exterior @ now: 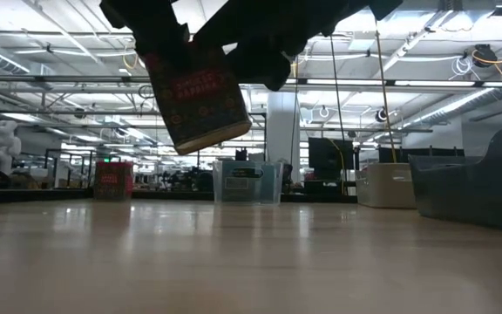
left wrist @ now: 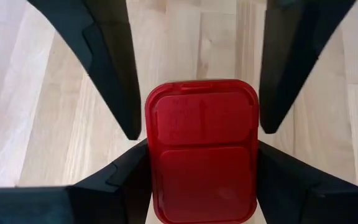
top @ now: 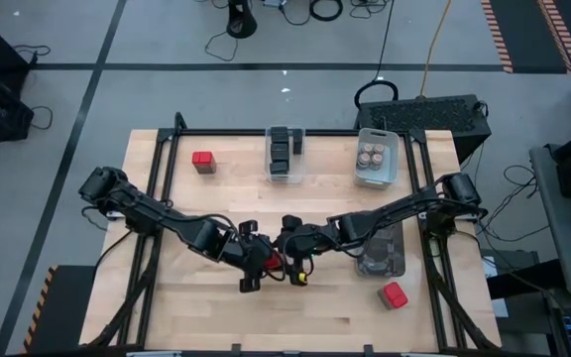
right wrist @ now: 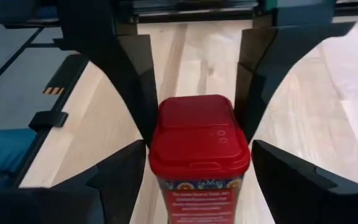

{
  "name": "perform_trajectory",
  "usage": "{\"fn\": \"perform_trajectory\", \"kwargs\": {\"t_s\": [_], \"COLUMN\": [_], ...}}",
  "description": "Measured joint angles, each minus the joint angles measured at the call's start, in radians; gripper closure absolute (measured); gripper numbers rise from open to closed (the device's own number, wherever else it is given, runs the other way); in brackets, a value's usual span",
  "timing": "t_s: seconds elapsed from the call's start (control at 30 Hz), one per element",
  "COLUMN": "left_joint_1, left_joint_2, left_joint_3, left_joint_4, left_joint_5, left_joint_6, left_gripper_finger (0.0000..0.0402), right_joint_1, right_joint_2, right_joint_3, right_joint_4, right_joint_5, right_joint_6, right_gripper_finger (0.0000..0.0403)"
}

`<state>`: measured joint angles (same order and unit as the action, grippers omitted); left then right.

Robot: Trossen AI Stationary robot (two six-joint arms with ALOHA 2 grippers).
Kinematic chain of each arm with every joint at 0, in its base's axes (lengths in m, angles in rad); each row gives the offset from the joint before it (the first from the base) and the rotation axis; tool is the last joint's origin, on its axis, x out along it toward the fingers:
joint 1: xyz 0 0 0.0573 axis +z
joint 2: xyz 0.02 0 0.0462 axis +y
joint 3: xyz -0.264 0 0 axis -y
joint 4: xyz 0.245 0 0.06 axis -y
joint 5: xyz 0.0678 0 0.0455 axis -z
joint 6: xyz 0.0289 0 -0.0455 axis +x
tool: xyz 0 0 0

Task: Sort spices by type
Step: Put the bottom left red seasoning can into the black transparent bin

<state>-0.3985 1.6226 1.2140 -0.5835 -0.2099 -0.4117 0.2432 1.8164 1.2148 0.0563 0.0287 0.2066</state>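
While the left gripper (top: 262,260) is clamping the tilted red tin (exterior: 200,100) above the table (top: 216,307), the right gripper (top: 293,253) is straddling it from opposite; whether it is gripping, I cannot tell.

Three red tins: one (top: 203,161) left of clear bin (top: 285,175), one (top: 394,296) far right-front of it, one (top: 275,262) front. Dark tins (top: 284,151) inside bin, count unclear. Four tan-topped jars (top: 375,156) in white bin (top: 377,179), right.

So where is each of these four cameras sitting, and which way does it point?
High: overhead, straight down on the table and both arms.
Low: table height, level across; arms enter from above.
Left wrist: past the left gripper, holding the red tin.
Right wrist: past the right gripper, jaws either side of it.
All four share that tin.
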Motion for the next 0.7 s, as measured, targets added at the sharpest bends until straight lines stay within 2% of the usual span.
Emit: {"fn": "perform_trajectory", "kwargs": {"t_s": [0.2,0.5,0.7], "left_joint_1": [0.001,0.000,0.000], "left_joint_2": [0.000,0.000,0.000], "left_joint_3": [0.000,0.000,0.000], "left_joint_4": [0.000,-0.004,0.001], "left_joint_5": [0.004,0.005,0.007], "left_joint_6": [-0.001,0.000,0.000], "left_gripper_finger": [0.0176,0.0154,0.0150], "right_joint_1": [0.000,0.000,0.000], "right_joint_2": [0.000,0.000,0.000], "right_joint_3": [0.000,0.000,0.000], "right_joint_4": [-0.005,-0.014,-0.015], "right_joint_5": [0.000,-0.003,-0.001], "right_joint_6": [0.000,-0.005,-0.010], "right_gripper_finger": [0.0152,0.0221,0.0225]}}
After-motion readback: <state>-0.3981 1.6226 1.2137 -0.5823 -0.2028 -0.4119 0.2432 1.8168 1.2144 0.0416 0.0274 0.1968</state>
